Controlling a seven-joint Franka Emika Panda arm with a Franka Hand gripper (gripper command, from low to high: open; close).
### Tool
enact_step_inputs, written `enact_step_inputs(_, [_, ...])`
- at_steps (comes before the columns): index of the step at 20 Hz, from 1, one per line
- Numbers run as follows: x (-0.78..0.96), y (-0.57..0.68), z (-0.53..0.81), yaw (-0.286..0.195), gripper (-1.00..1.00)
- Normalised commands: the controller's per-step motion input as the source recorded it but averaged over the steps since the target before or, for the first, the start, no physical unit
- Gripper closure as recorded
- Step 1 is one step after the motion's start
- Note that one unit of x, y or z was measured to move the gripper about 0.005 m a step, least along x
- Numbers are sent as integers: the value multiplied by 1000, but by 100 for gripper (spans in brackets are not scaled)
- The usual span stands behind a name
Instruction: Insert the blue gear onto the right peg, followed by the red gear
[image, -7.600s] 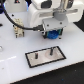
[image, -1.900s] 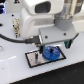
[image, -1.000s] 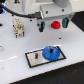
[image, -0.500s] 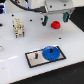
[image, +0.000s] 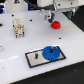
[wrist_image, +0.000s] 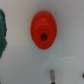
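The blue gear (image: 51, 53) lies flat on the grey black-bordered plate (image: 34, 60), at the plate's end toward the exterior view's right. It sits on the right peg, which comes up through its hub. The red gear (image: 55, 23) sits on the white table behind the plate. My gripper (image: 61, 7) hangs above the red gear at the top of the exterior view, apart from it and holding nothing; it looks open. In the wrist view the red gear (wrist_image: 42, 31) fills the middle, seen from straight above, with its dark centre hole showing.
A shorter pin (image: 36, 56) stands on the bare end of the plate. A white and tan block-like object (image: 19, 27) stands at the back toward the exterior view's left. A dark green shape (wrist_image: 2, 32) shows at the wrist view's edge.
The blue gear was set on the plate and let go. The gripper has since risen and moved back over the red gear.
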Motion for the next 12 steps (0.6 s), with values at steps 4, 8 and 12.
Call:
enact_step_inputs(4, [-369,99,-420,0,-100])
enact_step_inputs(8, [-370,22,-409,0,-100])
enact_step_inputs(12, [-388,-35,-383,0,-100])
